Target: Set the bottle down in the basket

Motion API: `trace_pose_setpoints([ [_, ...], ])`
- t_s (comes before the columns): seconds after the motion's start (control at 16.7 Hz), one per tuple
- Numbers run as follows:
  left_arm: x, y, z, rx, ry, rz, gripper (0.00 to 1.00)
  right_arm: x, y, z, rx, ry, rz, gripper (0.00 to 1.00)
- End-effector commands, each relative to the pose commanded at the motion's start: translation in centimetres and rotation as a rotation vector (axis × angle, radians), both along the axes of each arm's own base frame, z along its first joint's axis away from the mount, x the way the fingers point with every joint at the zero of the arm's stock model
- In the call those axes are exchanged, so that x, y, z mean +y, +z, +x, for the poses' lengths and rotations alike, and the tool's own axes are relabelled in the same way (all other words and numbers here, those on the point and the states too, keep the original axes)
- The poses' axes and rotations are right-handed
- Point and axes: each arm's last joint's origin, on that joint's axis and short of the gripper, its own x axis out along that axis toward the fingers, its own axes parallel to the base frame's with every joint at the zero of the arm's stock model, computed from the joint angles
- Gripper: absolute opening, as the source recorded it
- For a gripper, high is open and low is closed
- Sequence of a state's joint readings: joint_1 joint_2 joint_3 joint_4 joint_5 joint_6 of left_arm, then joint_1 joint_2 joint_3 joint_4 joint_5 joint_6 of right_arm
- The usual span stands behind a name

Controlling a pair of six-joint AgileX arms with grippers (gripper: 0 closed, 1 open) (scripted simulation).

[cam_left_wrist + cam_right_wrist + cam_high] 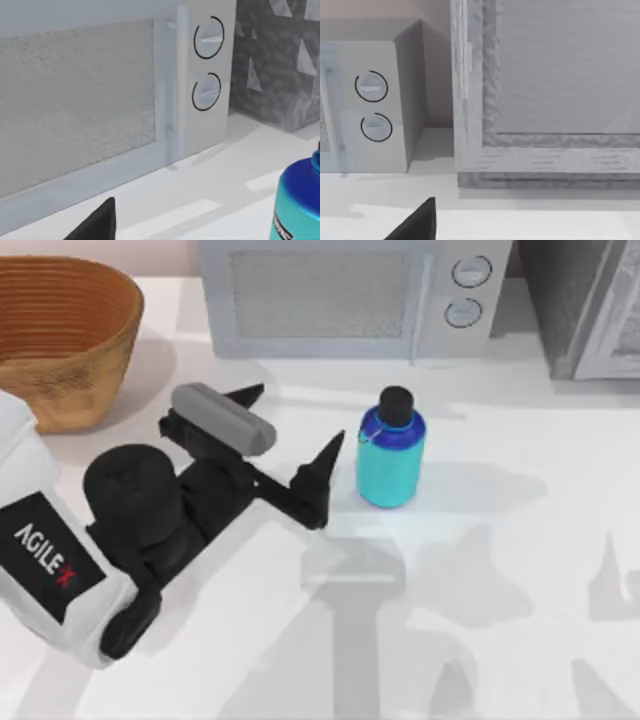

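**A:** Where is the bottle?

**B:** The squat cyan bottle (pixel 391 458), smooth-sided with a round black cap, stands upright on the white table (pixel 500 540) in front of a grey microwave (pixel 350 295).

**A:** And the basket?

**B:** The ribbed wicker basket (pixel 62 335) sits at the table's far left.

**A:** The arms?

**B:** The left gripper (pixel 290 435) lies just left of the bottle, its pointed black fingers spread apart, holding nothing. The right gripper's fingers: I cannot tell.

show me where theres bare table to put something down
Free: the table right of the bottle and along the near edge. The strip between bottle and microwave is narrower. Crowded: the left side, where the left gripper and its arm sit beside the basket.
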State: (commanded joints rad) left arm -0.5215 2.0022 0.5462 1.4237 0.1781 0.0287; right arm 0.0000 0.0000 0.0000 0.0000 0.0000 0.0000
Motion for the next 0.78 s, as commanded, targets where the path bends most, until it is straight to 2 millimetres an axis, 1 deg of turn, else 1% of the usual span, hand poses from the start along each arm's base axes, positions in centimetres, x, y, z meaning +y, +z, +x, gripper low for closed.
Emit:
trace_pose_setpoints([
  [0.18, -2.1, -3.4, 0.1, -0.008, -0.067, -0.013, 1.00, 0.0, 0.0, 0.0, 0.000, 0.000, 0.000, 1.00],
  [0.36, -3.3, -5.8, -0.2, -0.014, -0.113, -0.024, 1.00, 0.0, 0.0, 0.0, 0.000, 0.000, 0.000, 1.00],
  [0.48, -3.6, -6.5, -0.4, -0.016, -0.126, -0.028, 1.00, 0.0, 0.0, 0.0, 0.000, 0.000, 0.000, 1.00],
  [0.78, -3.5, -6.6, -0.3, -0.013, -0.122, -0.026, 1.00, 0.0, 0.0, 0.0, 0.000, 0.000, 0.000, 1.00],
])
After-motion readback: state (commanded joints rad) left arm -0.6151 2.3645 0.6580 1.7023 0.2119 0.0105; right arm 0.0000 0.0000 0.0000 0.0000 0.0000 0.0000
